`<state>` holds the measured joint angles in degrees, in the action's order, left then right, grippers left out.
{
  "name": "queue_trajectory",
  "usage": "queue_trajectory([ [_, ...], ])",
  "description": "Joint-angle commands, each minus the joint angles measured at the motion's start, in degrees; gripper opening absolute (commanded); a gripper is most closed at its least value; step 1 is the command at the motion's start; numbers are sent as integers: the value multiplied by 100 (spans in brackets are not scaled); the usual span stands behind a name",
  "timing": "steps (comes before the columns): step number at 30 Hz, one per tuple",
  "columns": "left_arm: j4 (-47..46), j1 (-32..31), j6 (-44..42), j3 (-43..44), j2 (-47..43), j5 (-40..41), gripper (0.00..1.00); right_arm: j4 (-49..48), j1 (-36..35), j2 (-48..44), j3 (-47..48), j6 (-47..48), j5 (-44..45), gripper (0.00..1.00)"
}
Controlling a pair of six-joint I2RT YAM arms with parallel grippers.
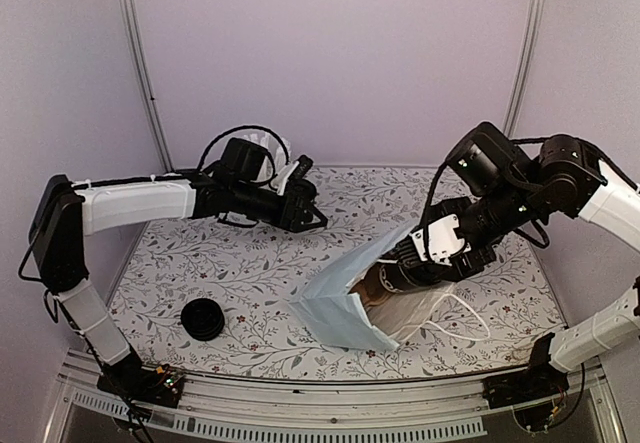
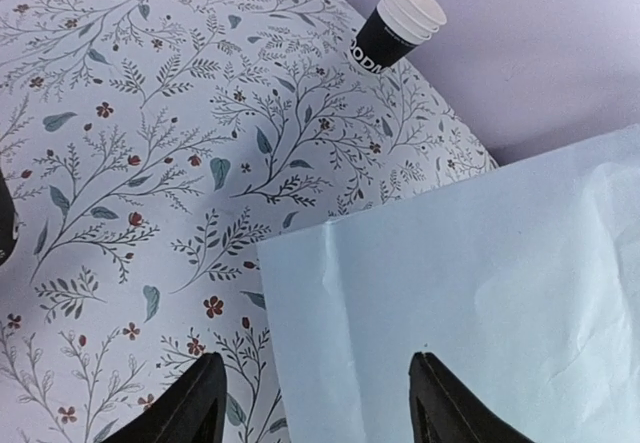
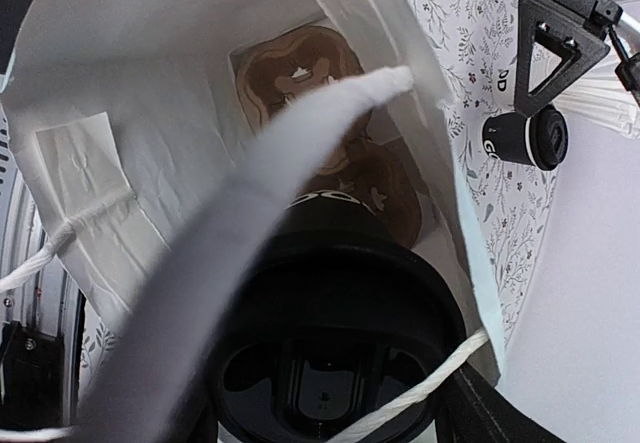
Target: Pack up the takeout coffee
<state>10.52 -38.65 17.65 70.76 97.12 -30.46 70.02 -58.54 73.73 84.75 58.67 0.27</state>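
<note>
The takeout coffee (image 3: 335,263), a black cup with a black lid, sits between my right gripper's jaws in the right wrist view. My right gripper (image 3: 330,408) is shut on it and holds it inside the mouth of a paper bag (image 3: 150,113), white inside and light blue outside. In the top view the right gripper (image 1: 405,268) reaches into the tilted bag (image 1: 345,308) and hides only part of the cup. A white rope handle (image 3: 430,388) crosses the lid. My left gripper (image 1: 308,206) is open and empty at the back centre. Its fingers (image 2: 205,393) frame the bag's blue side (image 2: 480,283).
A stack of unlidded black cups (image 2: 398,23) stands by the back wall; it also shows in the right wrist view (image 3: 525,138). A low pile of loose black lids (image 1: 203,318) lies at the front left. The floral table (image 1: 250,263) is walled at the sides and back.
</note>
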Motion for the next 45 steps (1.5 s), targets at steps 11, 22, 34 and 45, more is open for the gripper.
queue_trajectory([
  [11, -956, -400, 31, -116, 786, -358, 65, -1527, -382, -263, -1054, 695, 1175, 34],
  [22, -1062, -355, -53, 139, 1359, -635, 66, -2135, -483, 16, -1513, 859, 1594, 34],
  [34, -1482, -331, 21, 190, 1697, -1158, 66, -2515, -491, 318, -1704, 914, 1777, 34],
  [45, -1685, -346, 46, 167, 1862, -1506, 66, -2581, -496, 609, -1709, 796, 1819, 34],
])
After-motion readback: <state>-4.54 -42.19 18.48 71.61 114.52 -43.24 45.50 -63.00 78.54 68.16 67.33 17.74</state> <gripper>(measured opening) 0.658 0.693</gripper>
